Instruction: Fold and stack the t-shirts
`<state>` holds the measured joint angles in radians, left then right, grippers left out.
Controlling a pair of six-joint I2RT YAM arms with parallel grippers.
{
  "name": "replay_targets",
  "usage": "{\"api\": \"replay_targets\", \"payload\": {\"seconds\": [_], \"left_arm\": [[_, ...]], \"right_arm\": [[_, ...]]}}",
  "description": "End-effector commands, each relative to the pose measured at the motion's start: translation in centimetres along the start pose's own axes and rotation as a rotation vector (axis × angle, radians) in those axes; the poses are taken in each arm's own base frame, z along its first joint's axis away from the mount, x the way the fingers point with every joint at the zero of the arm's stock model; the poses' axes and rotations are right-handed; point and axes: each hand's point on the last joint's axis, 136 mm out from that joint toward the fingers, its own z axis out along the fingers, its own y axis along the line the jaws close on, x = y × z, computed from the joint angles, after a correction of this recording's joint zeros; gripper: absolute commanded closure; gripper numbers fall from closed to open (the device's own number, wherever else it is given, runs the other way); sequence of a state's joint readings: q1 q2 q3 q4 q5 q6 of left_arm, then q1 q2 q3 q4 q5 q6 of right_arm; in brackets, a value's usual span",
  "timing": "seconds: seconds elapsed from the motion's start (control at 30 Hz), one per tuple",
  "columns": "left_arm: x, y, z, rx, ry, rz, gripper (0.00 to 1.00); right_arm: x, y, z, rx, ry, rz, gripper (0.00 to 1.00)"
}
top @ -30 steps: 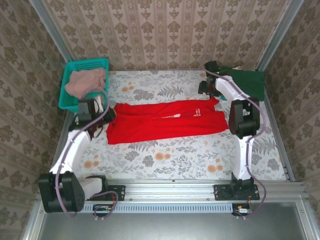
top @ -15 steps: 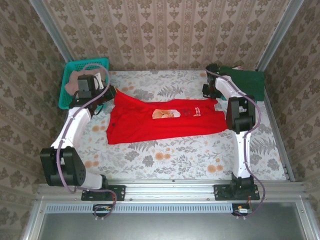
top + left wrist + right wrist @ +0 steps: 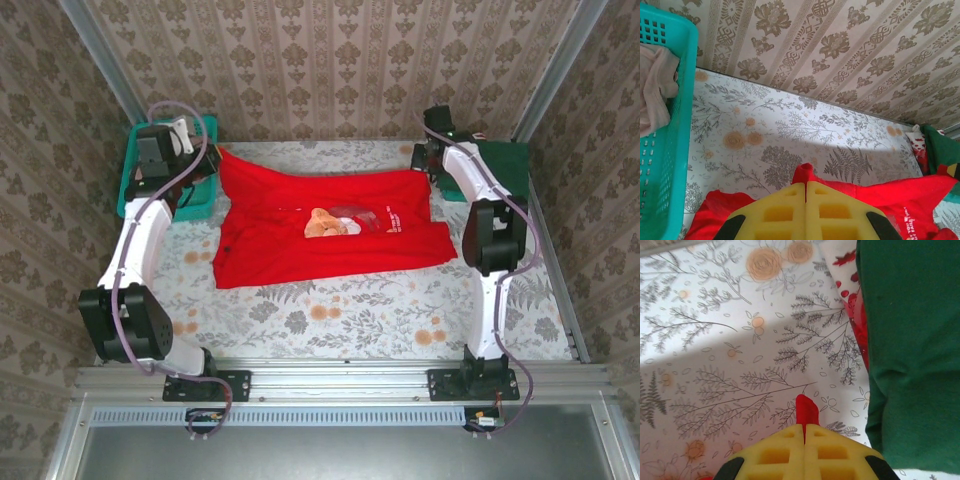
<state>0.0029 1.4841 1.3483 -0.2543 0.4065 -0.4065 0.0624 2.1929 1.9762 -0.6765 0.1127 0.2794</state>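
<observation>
Flowered cloth covers the counter (image 3: 330, 310), with patterned wallpaper rising behind it. Across the middle lies the red tee (image 3: 330, 235), stretched from side to side. Its near edge is flat on the counter, its teddy-bear print faces up near the centre, and its far edge is drawn back toward the wall.

Both far corners are held. At the far left, the left gripper (image 3: 213, 158) is pressed together on a fold of red cloth. Its wrist view shows the yellow pads closed with no gap at the left gripper (image 3: 805, 187) and red cloth bunched at their tip. At the far right, the right gripper (image 3: 804, 427) is also closed, with a small tongue of red sticking out between its pads.

Just right of that corner sit the green tees (image 3: 910, 340), folded against the counter's far right side. To the left, the teal basket (image 3: 675, 100) holds a pink tee (image 3: 652, 90), close by the left arm.

This looks like the spreading step: the red tee is being opened out flat before any fold. The next move likely calls for even tension between both corners, then lowering the far edge smoothly without dragging it onto the green tees or the basket.
</observation>
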Motion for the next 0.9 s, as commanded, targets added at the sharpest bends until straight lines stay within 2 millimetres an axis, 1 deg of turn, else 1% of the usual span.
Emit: {"api": "replay_targets", "payload": {"seconds": [0.0, 0.07, 0.1, 0.13, 0.2, 0.3, 0.37, 0.4, 0.47, 0.53, 0.57, 0.63, 0.67, 0.73, 0.8, 0.83, 0.87], "left_arm": [[1.0, -0.2, -0.8, 0.038, -0.002, 0.025, 1.0], [2.2, 0.4, -1.4, 0.022, 0.014, 0.014, 1.0], [2.9, 0.7, -1.8, 0.017, 0.021, 0.007, 1.0], [3.5, 1.0, -2.2, 0.011, 0.021, -0.001, 1.0], [4.9, 1.4, -3.3, -0.006, 0.019, -0.009, 1.0], [7.7, 2.5, -4.9, -0.061, 0.05, -0.035, 1.0], [9.1, 3.5, -6.1, -0.113, 0.057, -0.056, 1.0], [9.3, 4.0, -6.7, -0.135, 0.044, -0.061, 1.0], [8.7, 4.5, -7.2, -0.159, 0.012, -0.055, 1.0], [7.8, 4.7, -7.1, -0.167, 0.001, -0.053, 1.0], [7.2, 4.6, -6.8, -0.165, -0.001, -0.05, 1.0], [6.2, 4.5, -6.2, -0.158, -0.005, -0.043, 1.0], [5.7, 4.5, -6.0, -0.159, -0.002, -0.039, 1.0], [5.5, 4.9, -5.5, -0.169, 0.007, -0.038, 1.0], [5.6, 5.3, -5.2, -0.173, 0.01, -0.04, 1.0], [5.6, 5.2, -5.1, -0.168, 0.011, -0.039, 1.0], [5.8, 5.4, -4.9, -0.166, 0.014, -0.04, 1.0]], "right_arm": [[-0.3, -1.0, -0.4, 0.006, -0.054, -0.03, 1.0], [0.2, -1.8, -0.5, 0.001, -0.056, -0.019, 1.0], [0.7, -2.2, -0.6, -0.008, -0.044, -0.015, 1.0], [0.5, -2.3, -0.8, -0.023, -0.064, -0.014, 1.0], [1.2, -3.0, -1.2, -0.025, -0.074, -0.008, 1.0], [2.5, -3.5, -1.7, -0.06, -0.069, 0.015, 1.0], [2.8, -3.4, -1.9, -0.102, -0.079, 0.037, 1.0], [2.5, -3.3, -2.0, -0.113, -0.09, 0.048, 1.0], [1.0, -3.0, -2.3, -0.126, -0.107, 0.06, 1.0], [-0.9, -2.7, -2.4, -0.129, -0.127, 0.069, 1.0], [-2.1, -2.4, -2.7, -0.133, -0.143, 0.072, 1.0], [-3.9, -2.1, -3.8, -0.129, -0.152, 0.079, 1.0], [-4.8, -1.9, -4.7, -0.123, -0.173, 0.075, 1.0], [-5.2, -1.4, -6.4, -0.118, -0.193, 0.05, 1.0], [-5.6, -1.4, -8.0, -0.091, -0.23, 0.031, 1.0], [-5.5, -1.4, -8.2, -0.083, -0.242, 0.024, 1.0], [-5.6, -1.6, -7.9, -0.075, -0.255, 0.024, 1.0]]}}
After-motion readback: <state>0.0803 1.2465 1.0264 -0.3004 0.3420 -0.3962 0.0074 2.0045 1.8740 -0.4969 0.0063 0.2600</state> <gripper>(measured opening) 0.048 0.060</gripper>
